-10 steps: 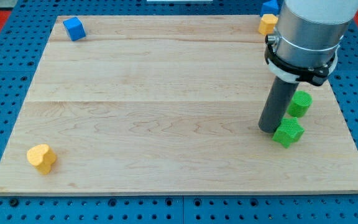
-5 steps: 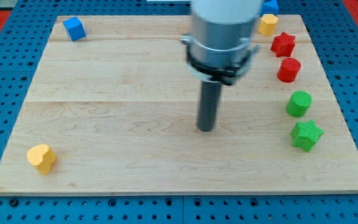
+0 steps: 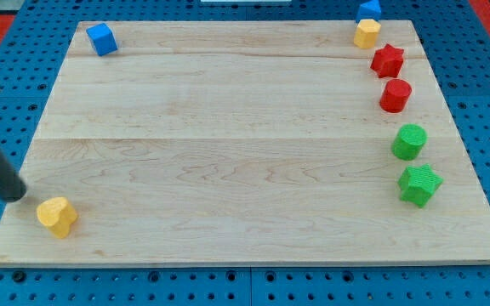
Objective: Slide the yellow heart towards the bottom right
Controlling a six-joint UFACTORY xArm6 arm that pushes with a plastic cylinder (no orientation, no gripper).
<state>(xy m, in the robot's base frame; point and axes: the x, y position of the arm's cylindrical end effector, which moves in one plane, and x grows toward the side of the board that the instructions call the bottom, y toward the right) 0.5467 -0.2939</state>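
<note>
The yellow heart (image 3: 57,216) lies near the board's bottom left corner. My tip (image 3: 12,197) is at the board's left edge, just up and to the left of the heart, a short gap away and not touching it. The rod slants up out of the view's left side.
A blue cube (image 3: 101,39) sits at the top left. At the top right are a blue block (image 3: 368,8) and a yellow block (image 3: 366,33). Down the right side run a red star (image 3: 388,60), a red cylinder (image 3: 395,95), a green cylinder (image 3: 409,141) and a green star (image 3: 418,184).
My tip has swept from beside the green star on the right, across the board's middle, to the left edge next to the yellow heart. The green star has moved a little to the right.
</note>
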